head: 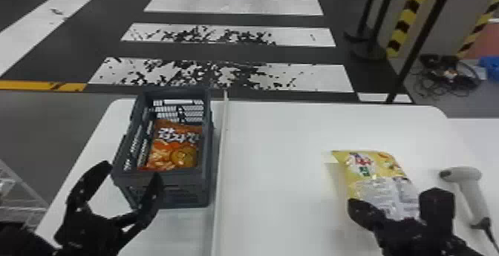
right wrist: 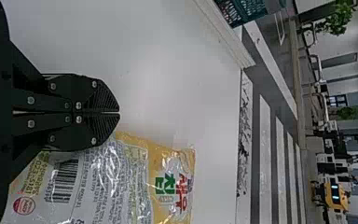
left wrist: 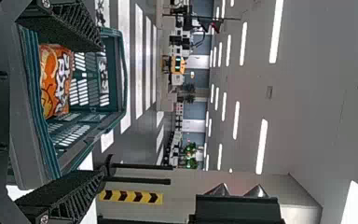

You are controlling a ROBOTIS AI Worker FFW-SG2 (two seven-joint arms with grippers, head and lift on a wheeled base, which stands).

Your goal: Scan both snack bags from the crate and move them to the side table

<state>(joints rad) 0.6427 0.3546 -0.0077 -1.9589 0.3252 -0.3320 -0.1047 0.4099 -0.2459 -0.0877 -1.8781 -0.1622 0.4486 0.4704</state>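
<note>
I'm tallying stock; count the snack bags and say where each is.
2: an orange snack bag in the crate, and a yellow snack bag over at the right, beside the scanner. Another could be hidden beneath the orange one.

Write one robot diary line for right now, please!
Orange bag: in crate | yellow bag: out of crate, by right tool | left tool: open, at crate's near end | right tool: shut | scanner: right of yellow bag

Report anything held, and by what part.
The left gripper holds nothing. The right gripper is shut at the yellow bag; whether it pinches its edge cannot be told.
</note>
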